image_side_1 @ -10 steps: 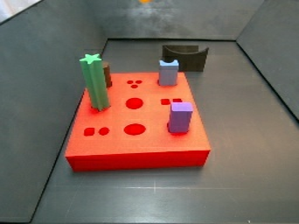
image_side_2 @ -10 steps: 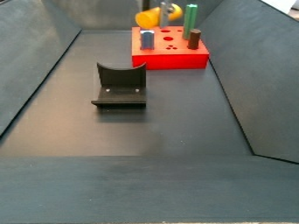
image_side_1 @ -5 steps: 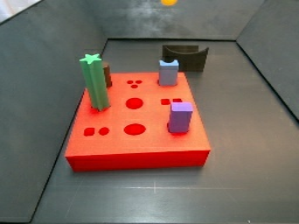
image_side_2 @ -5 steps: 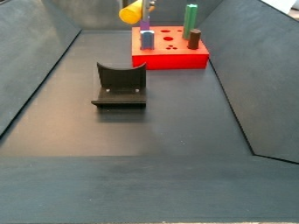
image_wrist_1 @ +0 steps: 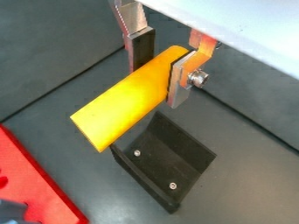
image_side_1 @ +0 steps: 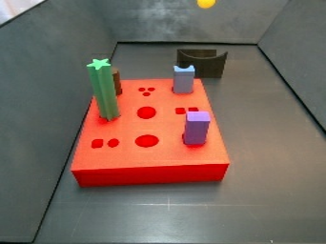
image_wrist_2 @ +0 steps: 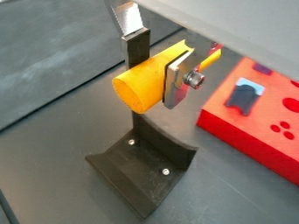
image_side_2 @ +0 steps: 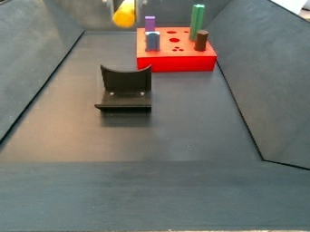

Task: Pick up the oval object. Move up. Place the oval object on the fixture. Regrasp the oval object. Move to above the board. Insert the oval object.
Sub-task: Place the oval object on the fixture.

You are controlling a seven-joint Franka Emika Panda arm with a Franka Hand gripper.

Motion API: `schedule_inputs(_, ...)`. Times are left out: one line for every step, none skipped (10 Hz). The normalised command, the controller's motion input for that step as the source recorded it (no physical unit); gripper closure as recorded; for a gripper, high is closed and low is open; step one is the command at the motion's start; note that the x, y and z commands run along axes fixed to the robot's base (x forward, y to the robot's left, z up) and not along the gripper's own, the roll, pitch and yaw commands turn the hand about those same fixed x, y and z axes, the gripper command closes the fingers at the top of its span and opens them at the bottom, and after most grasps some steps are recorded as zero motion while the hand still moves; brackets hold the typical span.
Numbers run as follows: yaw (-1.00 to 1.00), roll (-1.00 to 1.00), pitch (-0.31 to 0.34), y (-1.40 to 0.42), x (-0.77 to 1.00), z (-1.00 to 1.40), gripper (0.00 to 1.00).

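My gripper [image_wrist_1: 162,63] is shut on the oval object [image_wrist_1: 126,101], a smooth yellow-orange peg held level between the silver fingers; it also shows in a wrist view [image_wrist_2: 153,77]. In both side views only the peg's end shows at the frame's upper edge [image_side_1: 207,4] [image_side_2: 123,15]. I hold it high above the fixture [image_wrist_1: 166,162], the dark cradle block [image_wrist_2: 138,164] [image_side_2: 123,89] [image_side_1: 201,61]. The red board [image_side_1: 149,133] [image_side_2: 177,53] [image_wrist_2: 257,114] lies to one side.
On the board stand a green star-topped post [image_side_1: 102,90], a purple square peg [image_side_1: 196,128] and a blue peg [image_side_1: 184,79]. A brown block stands behind the green post. Dark sloped walls [image_side_2: 278,72] ring the grey floor.
The peg has travelled sideways away from over the board toward the fixture, staying high. The gripper's hold is unchanged.
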Motion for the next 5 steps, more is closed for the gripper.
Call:
schedule_inputs(0.13,-1.00,0.184,0.35,0.15,-0.18,1.00)
schedule_inputs(0.10,-1.00,0.210,0.20,0.10,-0.08,1.00)
schedule_inputs(0.08,-1.00,0.230,0.12,0.09,-0.04,1.00)
schedule_inputs(0.05,-1.00,0.248,0.09,0.09,-0.05,1.00)
schedule_inputs(0.00,-0.95,0.275,0.07,0.10,-0.03,1.00)
